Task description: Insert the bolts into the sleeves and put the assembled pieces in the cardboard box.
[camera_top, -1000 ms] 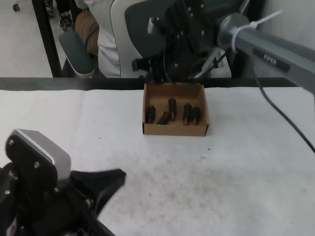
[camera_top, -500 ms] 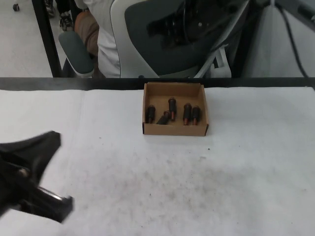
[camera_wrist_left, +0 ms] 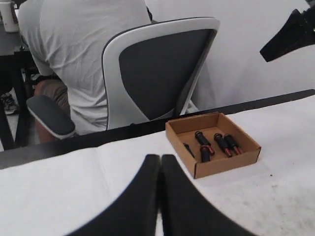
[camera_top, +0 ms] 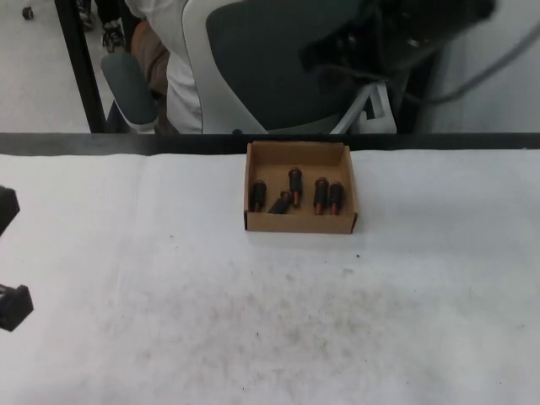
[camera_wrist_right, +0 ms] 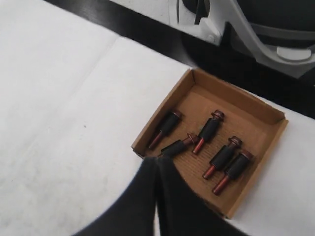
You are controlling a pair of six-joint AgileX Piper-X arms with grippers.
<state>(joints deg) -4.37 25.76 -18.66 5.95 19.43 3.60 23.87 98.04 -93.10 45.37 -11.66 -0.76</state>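
Both arms have pulled clear of the work in the past second. The black arm that loomed over the bench's near left corner has slid out to the left edge, where a dark piece of it (camera_top: 13, 305) remains. The arm that hung above the box has lifted away towards the back of the room. The box and its load have not shifted.

The shallow brown cardboard box (camera_top: 299, 224) sits open-topped near the far edge of the white-covered bench (camera_top: 354, 329), about midway along it. A grey-and-white office chair (camera_wrist_left: 157, 64) stands just behind. Inside lie five assembled pieces (camera_wrist_right: 209, 129), each a black sleeve with a copper-red bolt through it, all on their sides on the box floor. One lies by the left wall, a second lies askew just beside it, a third is nearer the back, and two rest side by side at the right.

The left gripper (camera_wrist_left: 160, 158) is off to the left of the box and well apart from it, its two black fingers pressed together with nothing between them. The right gripper (camera_wrist_right: 156, 161) hangs above the box's near side, likewise closed tight and empty. Grey smudges mark the cloth in the near middle of the bench.
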